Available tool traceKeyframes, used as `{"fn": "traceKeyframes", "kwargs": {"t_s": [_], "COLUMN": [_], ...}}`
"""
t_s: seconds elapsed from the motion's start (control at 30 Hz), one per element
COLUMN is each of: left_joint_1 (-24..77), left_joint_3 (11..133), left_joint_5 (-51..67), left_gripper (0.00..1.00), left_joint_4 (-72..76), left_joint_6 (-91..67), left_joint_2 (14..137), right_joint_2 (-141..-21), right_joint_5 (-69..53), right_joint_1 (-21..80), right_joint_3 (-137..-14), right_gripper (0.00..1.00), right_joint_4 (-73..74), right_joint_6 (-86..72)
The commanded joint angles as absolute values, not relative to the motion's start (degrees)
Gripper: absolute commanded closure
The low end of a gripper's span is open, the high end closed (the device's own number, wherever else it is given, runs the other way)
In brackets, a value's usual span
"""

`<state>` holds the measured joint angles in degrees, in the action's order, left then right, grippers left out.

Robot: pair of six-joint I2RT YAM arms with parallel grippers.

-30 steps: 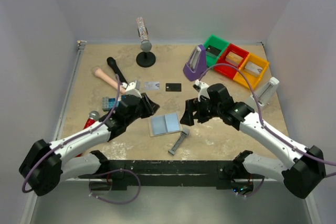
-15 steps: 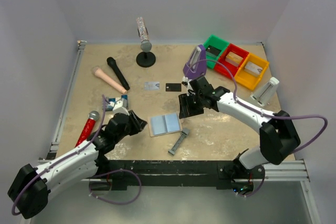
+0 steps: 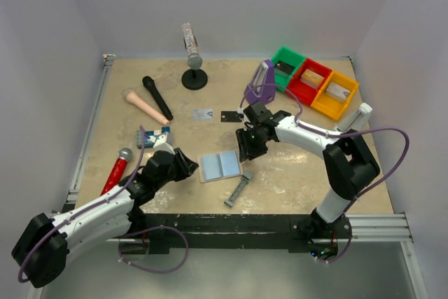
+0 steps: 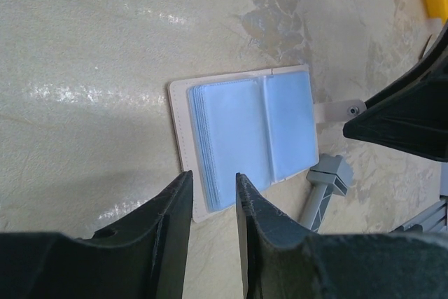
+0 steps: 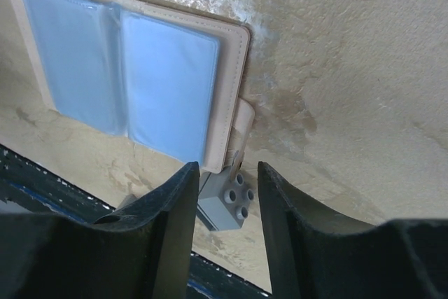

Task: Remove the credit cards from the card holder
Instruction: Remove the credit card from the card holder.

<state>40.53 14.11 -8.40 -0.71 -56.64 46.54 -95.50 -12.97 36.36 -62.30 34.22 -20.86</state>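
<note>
The card holder (image 3: 221,165) lies open on the table, its pale blue pockets facing up (image 4: 245,138) (image 5: 140,82). A silver-grey credit card (image 3: 202,114) and a black credit card (image 3: 230,115) lie flat on the table behind it. My left gripper (image 3: 187,165) (image 4: 210,190) hovers at the holder's left edge, jaws partly open with nothing between them. My right gripper (image 3: 245,150) (image 5: 227,173) is at the holder's right edge by its strap, also open and empty.
A narrow grey bar with a studded end (image 3: 239,188) (image 5: 227,204) lies just in front of the holder. A blue toy brick (image 3: 152,136), a red microphone (image 3: 117,169), and pink and black microphones (image 3: 155,97) are on the left. A purple stand (image 3: 260,83) and three coloured bins (image 3: 313,85) are at the back right.
My left arm has drawn back toward the near left. My right arm has swung in to the holder's right edge, and its jaws have narrowed.
</note>
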Motion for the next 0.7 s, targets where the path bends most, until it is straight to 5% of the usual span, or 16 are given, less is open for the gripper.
{"fn": "traceKeyframes", "kwargs": {"t_s": [0.0, 0.2, 0.43, 0.67], "left_joint_1": [40.52, 40.52, 40.61, 40.52], "left_joint_3": [14.76, 14.85, 14.77, 16.26], "left_joint_5": [-7.82, -7.65, -6.60, -4.22], "left_gripper": [0.64, 0.64, 0.65, 0.64], "left_joint_4": [1.67, 1.76, 4.65, 8.96], "left_joint_6": [-57.39, -57.39, -57.22, -55.64], "left_joint_2": [46.50, 47.20, 49.83, 54.05], "right_joint_2": [-97.64, -100.72, -98.88, -96.51], "right_joint_5": [-13.18, -14.41, -16.96, -21.00], "right_joint_1": [36.65, 36.65, 36.74, 37.35], "right_joint_3": [-66.00, -68.11, -65.92, -63.20], "right_gripper": [0.59, 0.71, 1.00, 1.00], "right_joint_4": [35.33, 36.39, 33.93, 31.12], "right_joint_6": [-19.95, -19.60, -20.56, -22.76]}}
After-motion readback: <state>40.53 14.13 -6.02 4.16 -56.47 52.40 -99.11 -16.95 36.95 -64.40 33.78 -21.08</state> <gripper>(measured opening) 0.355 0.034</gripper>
